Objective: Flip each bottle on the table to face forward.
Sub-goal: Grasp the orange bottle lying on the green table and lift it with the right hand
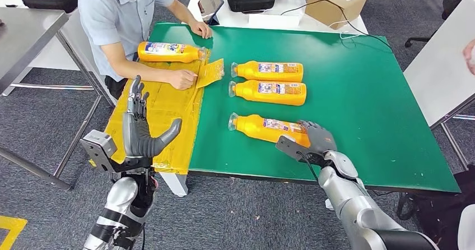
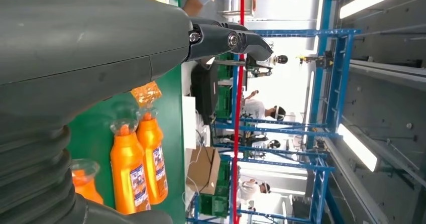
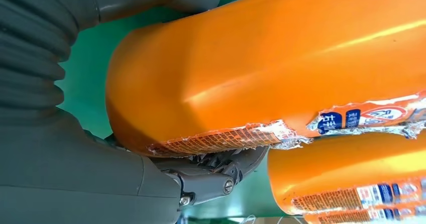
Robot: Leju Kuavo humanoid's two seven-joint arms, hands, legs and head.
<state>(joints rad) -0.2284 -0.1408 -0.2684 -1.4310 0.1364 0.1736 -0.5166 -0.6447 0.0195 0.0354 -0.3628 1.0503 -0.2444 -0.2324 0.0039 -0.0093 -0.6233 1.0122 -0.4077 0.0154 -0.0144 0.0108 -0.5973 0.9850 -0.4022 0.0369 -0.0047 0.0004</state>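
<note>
Right robot hand [image 1: 317, 139] wrapped around base of nearest bottle [image 1: 263, 128]: smooth, rigid, likely slippery plastic, probably full and heavy; left robot hand [image 1: 140, 131] open, idle.

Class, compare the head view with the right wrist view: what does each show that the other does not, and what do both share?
The head view alone shows the left hand raised and holding nothing over the yellow-taped table edge, a person's hand beside a fourth bottle, and the whole green table.

The right wrist view alone shows the nearest bottle's torn, peeling label up close.

Both show the right hand gripping the base of the nearest bottle, with a neighbouring bottle lying beyond it.
</note>
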